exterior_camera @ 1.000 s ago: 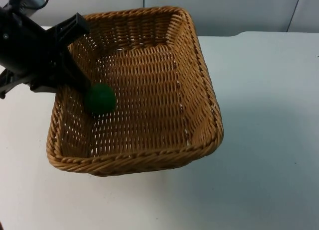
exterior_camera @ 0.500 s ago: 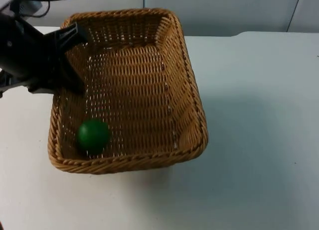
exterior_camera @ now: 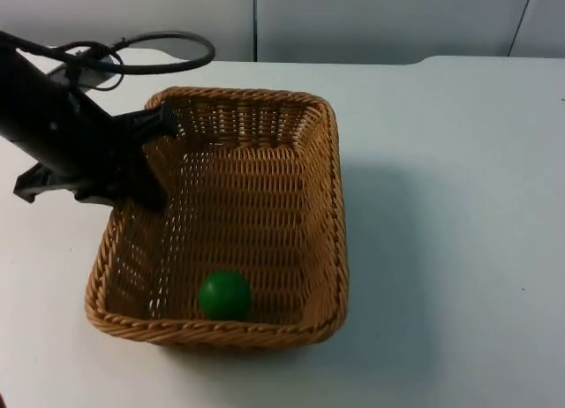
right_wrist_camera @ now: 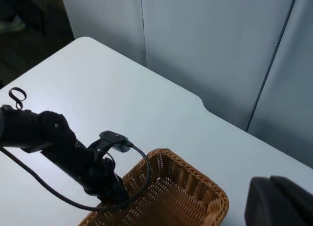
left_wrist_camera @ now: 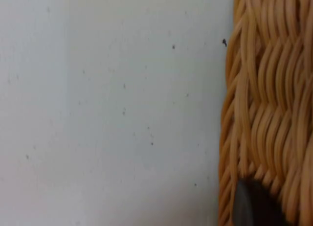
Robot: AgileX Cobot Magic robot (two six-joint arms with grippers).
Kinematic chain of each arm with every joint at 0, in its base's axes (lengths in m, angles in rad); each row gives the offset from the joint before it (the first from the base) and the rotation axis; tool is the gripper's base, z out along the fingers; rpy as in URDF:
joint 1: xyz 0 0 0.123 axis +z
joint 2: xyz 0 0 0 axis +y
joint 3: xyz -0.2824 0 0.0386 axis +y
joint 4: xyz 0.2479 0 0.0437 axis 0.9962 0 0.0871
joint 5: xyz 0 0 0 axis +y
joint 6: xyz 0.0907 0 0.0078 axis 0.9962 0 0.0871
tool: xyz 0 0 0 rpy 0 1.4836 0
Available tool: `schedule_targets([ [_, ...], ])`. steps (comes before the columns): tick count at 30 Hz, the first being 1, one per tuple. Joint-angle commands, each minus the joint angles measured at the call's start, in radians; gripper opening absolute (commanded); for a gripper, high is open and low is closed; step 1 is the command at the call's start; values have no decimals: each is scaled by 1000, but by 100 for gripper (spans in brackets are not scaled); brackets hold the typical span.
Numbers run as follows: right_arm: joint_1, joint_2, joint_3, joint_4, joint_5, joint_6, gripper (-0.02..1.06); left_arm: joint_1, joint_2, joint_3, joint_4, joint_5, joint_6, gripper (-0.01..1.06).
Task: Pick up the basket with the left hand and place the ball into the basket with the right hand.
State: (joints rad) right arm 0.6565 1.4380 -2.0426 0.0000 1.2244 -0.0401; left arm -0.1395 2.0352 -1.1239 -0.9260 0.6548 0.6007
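Observation:
A woven wicker basket is left of the table's middle, low at the table; I cannot tell whether it touches. My left gripper is shut on its left wall, one finger inside and one outside. A green ball lies inside the basket against the near wall. In the left wrist view the basket's weave runs beside a black fingertip over white table. The right wrist view looks down from high up on the basket and the left arm; my right gripper waits there, away from the basket.
White table top spreads wide to the right of the basket and in front of it. The grey partition wall closes the far edge. A black cable loop on the left arm hangs above the basket's far left corner.
The basket has come down from close under the camera and levelled out, with the left gripper still on it. The ball rolled from the left wall to the near wall.

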Motion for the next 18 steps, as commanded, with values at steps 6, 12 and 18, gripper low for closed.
schedule_targets([
  [6,3,-7,-8,0,-3,14,0,0,-9,-67,49,27,-6,1],
  [12,3,-7,-8,0,-3,25,0,0,2,-67,50,-3,-6,1],
  [18,3,-7,-8,0,-3,25,0,0,22,-67,50,-5,-6,1],
])
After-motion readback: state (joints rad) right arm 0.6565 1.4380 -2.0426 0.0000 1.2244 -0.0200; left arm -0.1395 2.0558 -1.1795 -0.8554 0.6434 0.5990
